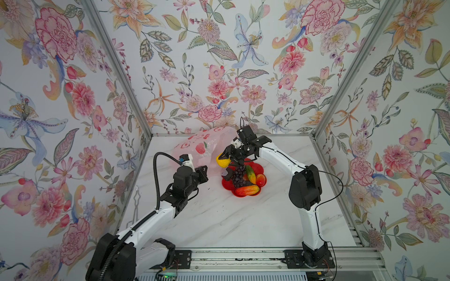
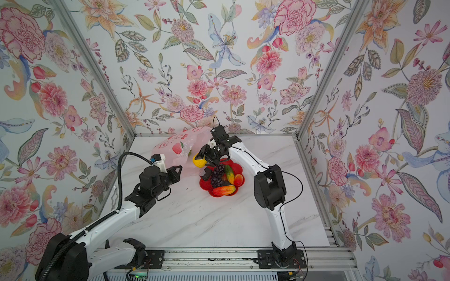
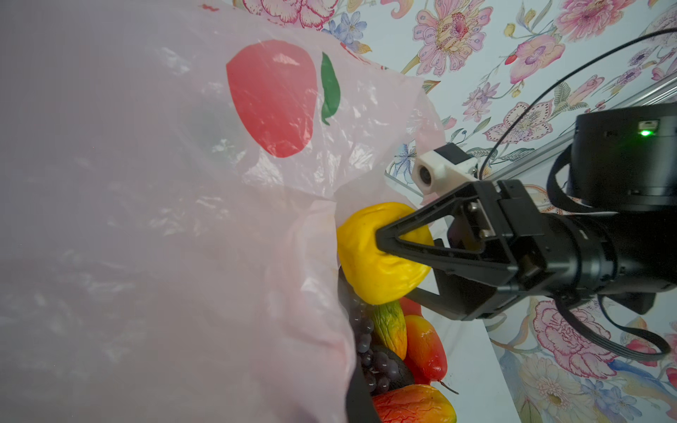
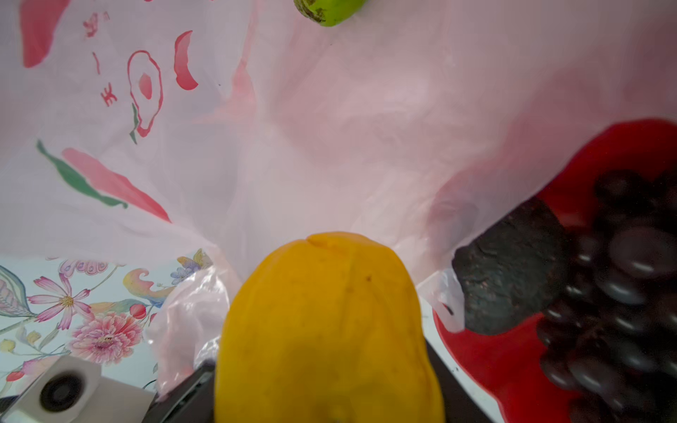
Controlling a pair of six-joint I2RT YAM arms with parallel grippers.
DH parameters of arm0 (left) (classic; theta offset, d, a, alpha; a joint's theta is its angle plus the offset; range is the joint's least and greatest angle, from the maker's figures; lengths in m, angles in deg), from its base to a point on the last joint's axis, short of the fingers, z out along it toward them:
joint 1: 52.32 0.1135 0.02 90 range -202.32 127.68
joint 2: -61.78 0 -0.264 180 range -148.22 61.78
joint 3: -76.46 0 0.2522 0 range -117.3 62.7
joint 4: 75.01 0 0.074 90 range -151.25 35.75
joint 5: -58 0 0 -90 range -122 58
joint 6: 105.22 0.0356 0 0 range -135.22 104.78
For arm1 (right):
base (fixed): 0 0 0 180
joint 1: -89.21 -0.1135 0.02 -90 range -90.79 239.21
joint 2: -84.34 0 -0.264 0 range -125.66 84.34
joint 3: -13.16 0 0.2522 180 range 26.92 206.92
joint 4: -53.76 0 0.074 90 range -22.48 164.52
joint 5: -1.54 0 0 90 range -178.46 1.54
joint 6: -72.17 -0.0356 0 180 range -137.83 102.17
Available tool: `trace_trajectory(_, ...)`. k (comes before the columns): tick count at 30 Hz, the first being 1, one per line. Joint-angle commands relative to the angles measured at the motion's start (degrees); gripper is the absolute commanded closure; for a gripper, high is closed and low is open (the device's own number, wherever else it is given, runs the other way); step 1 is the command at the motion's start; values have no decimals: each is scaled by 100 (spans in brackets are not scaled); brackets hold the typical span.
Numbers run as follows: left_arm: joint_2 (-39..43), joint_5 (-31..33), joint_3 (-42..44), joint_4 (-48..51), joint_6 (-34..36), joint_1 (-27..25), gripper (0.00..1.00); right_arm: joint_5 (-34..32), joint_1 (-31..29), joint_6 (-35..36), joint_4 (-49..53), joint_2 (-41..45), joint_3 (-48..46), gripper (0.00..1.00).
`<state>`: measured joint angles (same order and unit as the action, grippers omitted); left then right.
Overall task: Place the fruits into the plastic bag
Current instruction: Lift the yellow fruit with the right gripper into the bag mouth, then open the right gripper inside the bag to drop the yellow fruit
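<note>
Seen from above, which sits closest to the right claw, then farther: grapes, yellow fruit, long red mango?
1. yellow fruit, held in the right gripper, at the bag opening.
2. grape bunch, middle of the dish.
3. long red-orange mango, dish's front edge.

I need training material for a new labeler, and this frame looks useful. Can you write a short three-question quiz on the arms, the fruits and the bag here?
1. Multiple choice: what is the right gripper holding? A) a banana B) the yellow fruit C) a spoon
2. True or false: the grape bunch is already inside the plastic bag.
3. Fill in the blank: the left gripper is shut on the ____.

Key
1. B. The fruit is held at the bag's mouth.
2. False. It lies in the red dish.
3. plastic bag
</note>
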<state>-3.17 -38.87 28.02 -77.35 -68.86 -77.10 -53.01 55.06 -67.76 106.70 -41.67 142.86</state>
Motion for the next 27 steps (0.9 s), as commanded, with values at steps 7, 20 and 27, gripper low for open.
trace_trajectory(7,6,121,-137,18,-36,-57,100,172,-64,-166,-65,-878,846,48)
trace_trajectory(20,-105,37,-198,4,11,-54,100,318,-153,-479,-68,-1941,1961,42)
trace_trajectory(27,-107,28,-233,70,56,-58,100,647,-167,-862,-667,-2296,2312,28)
